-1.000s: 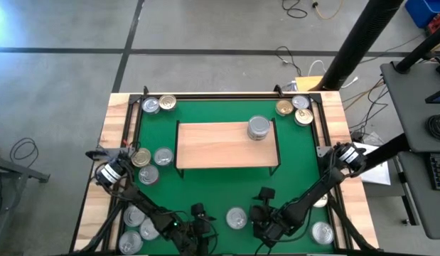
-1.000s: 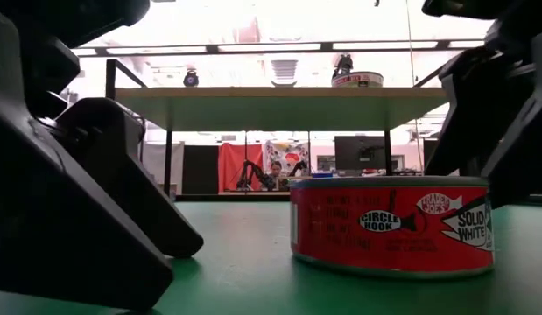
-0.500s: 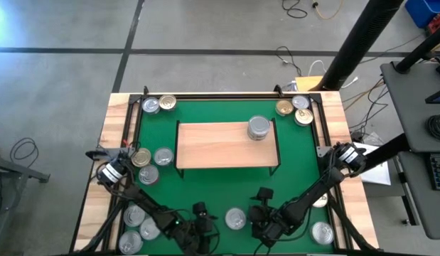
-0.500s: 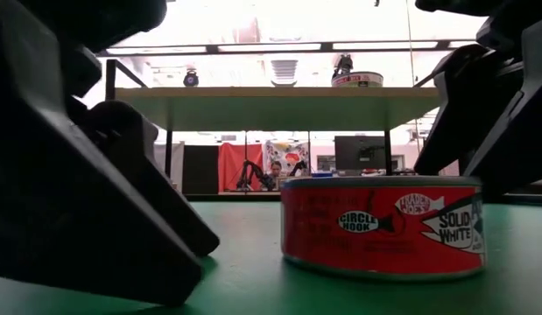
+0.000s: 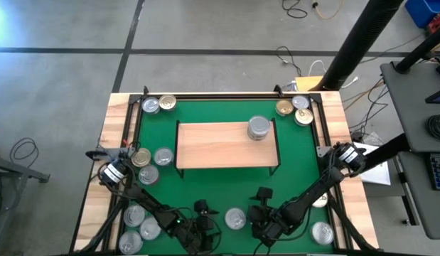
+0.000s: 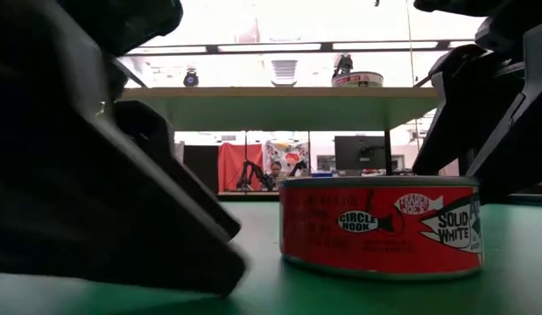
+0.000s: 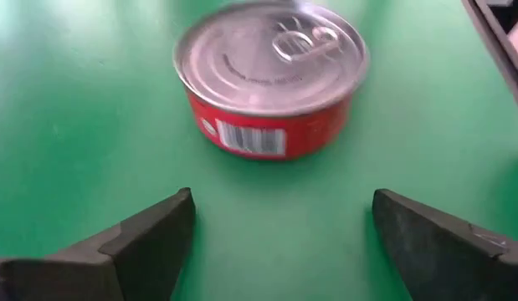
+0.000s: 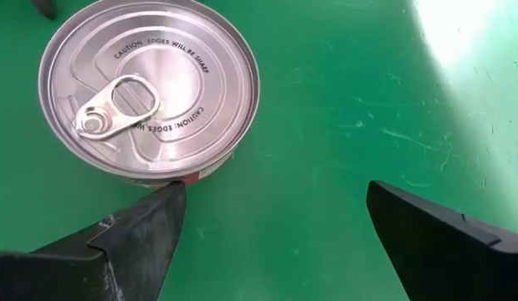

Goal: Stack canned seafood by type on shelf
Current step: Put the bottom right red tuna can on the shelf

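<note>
**Both claws spread wide around one red tin**

Left gripper [image 5: 202,215] sits low at the near edge of the green mat [image 5: 227,188], its fingers [image 7: 150,234] spread wide with nothing between them, just left of a red-labelled tin [image 5: 235,218] with a silver pull-tab lid. Right gripper [image 5: 260,210] sits just right of that same tin, fingers [image 8: 141,234] also wide apart and holding nothing; one fingertip is right at the tin's rim in the right wrist view, though I cannot tell if it touches. The tin stands upright on the mat between the two claws.

Farther back, the light-wood shelf [image 5: 212,146] carries one silver tin [image 5: 258,128] toward its right end. More tins sit in clusters: far left corner [image 5: 157,104], far right corner [image 5: 294,109], left of the shelf [image 5: 152,160], and near left [image 5: 138,227]. Another lies near right [image 5: 321,231].
</note>
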Action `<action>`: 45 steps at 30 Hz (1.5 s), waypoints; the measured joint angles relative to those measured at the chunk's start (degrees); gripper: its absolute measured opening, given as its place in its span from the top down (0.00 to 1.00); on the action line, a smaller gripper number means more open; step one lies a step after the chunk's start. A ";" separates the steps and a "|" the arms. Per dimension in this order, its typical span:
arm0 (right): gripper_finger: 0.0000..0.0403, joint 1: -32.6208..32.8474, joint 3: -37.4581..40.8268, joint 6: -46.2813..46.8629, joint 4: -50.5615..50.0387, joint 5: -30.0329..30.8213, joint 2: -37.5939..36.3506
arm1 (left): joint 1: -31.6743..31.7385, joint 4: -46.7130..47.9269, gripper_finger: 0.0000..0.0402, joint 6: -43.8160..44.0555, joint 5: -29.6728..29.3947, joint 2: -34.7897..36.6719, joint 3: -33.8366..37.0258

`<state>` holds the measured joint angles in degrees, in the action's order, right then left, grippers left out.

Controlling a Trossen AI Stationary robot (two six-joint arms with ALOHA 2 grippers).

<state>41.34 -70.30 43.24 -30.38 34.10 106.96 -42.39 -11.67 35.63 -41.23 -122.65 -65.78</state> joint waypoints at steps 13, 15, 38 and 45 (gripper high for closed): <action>0.10 -0.02 -1.22 -3.65 8.61 -3.31 -0.25 | 0.28 -12.21 0.12 -3.72 -2.78 -4.62 0.02; 0.10 -0.02 -2.81 -3.69 4.75 -5.24 -0.76 | 0.30 -12.25 0.12 -4.01 -2.59 -4.62 0.02; 0.10 -0.35 -9.03 -10.76 6.51 -2.58 10.04 | 0.73 -18.02 0.10 -6.41 -3.21 -6.41 -0.07; 0.10 -0.46 -12.10 -12.60 6.06 -2.52 12.04 | 1.31 -24.89 0.06 -13.06 -2.37 -7.90 -0.04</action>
<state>40.88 -82.40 30.65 -24.32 31.58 119.00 -41.08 -36.57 22.57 -43.59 -130.54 -65.82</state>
